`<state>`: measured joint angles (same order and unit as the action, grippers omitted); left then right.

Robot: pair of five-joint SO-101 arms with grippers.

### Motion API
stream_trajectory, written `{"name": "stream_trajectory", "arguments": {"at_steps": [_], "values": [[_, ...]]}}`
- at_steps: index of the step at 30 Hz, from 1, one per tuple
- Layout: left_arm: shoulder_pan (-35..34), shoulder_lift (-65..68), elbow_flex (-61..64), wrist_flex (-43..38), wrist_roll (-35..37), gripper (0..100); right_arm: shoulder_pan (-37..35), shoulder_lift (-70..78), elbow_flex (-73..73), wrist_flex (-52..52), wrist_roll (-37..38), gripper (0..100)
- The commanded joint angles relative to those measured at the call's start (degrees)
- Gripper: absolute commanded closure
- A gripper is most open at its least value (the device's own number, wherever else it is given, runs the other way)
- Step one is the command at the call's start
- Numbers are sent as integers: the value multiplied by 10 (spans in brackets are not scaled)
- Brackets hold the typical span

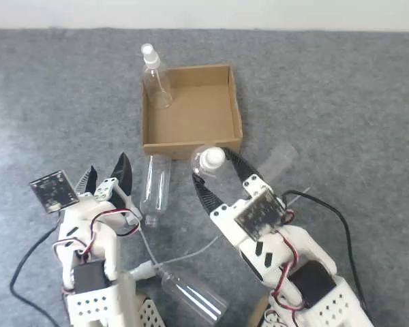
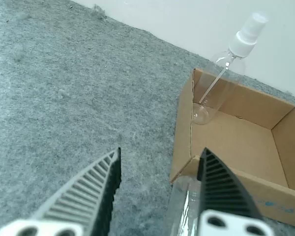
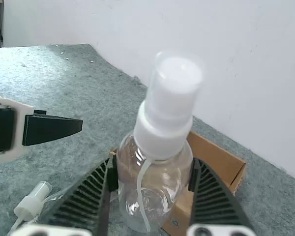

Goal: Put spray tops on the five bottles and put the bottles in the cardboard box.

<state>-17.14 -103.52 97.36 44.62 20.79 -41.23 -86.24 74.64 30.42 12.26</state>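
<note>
My right gripper [image 1: 215,167] is shut on a clear bottle [image 3: 155,182] with a white spray top [image 1: 212,158], held upright just in front of the cardboard box [image 1: 191,144]. Another capped bottle [image 1: 156,80] leans in the box's far left corner, also seen in the left wrist view [image 2: 221,73]. My left gripper [image 1: 109,167] stands open above the carpet, left of a bare bottle [image 1: 155,185] lying before the box. That bottle's end [image 2: 183,206] shows beside one left finger. A further bottle [image 1: 194,298] with a loose white top [image 1: 144,270] beside its neck lies between the arm bases.
Grey carpet covers the table. A faint clear bottle [image 1: 277,162] lies to the right of the held one. Thin dip tubes [image 1: 191,253] and a black cable [image 1: 330,208] run over the carpet near the arms. The box floor [image 2: 236,142] is mostly bare.
</note>
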Motion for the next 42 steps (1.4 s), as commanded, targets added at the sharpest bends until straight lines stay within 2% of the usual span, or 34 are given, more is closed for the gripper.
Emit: {"name": "stream_trajectory", "arguments": {"at_steps": [1,13,22,33,42], "values": [[-1,9,-7,-2,-3,758,7,89,-80,-35,1,905],[-1,9,-7,0,-3,758,7,334,-206,-139,-3,905],[-1,9,-7,1,-3,757,7,502,-334,-147,-4,905],[-1,9,-7,1,-3,757,8,677,-428,-235,-1,905],[-2,9,-7,2,-3,757,35,841,-562,-244,-4,905]]}}
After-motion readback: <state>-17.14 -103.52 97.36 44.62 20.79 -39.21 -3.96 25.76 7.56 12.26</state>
